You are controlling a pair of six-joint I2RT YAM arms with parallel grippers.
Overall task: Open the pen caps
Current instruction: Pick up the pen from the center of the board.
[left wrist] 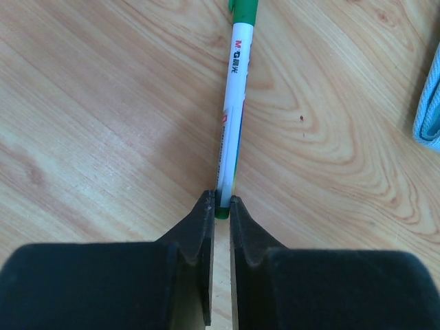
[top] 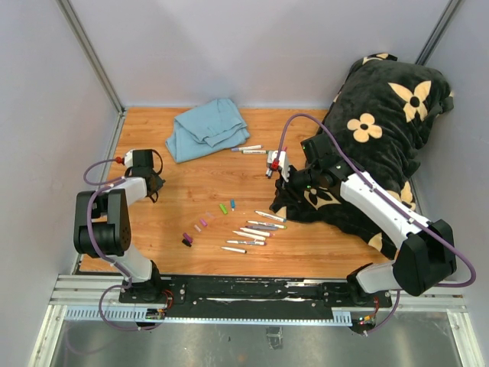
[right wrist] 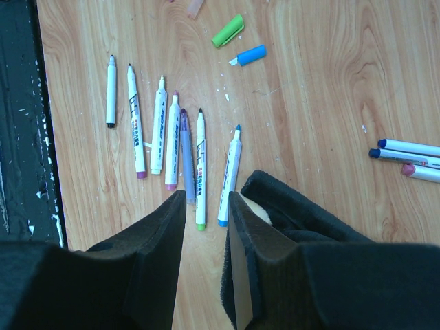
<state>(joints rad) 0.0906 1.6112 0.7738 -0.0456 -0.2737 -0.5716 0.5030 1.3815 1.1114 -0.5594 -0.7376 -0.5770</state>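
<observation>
On wood tabletop (top: 191, 191), grey-walled | left hand (left wrist: 220, 199) pinches green marker (left wrist: 234, 103) | right hand (right wrist: 206, 198) parted

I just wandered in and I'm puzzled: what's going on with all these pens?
Caps are being pulled off markers. The left pincer is clamped on the end of a marker whose green cap is on. The right pincer hangs open above a row of uncapped markers, with loose caps lying nearby.
</observation>
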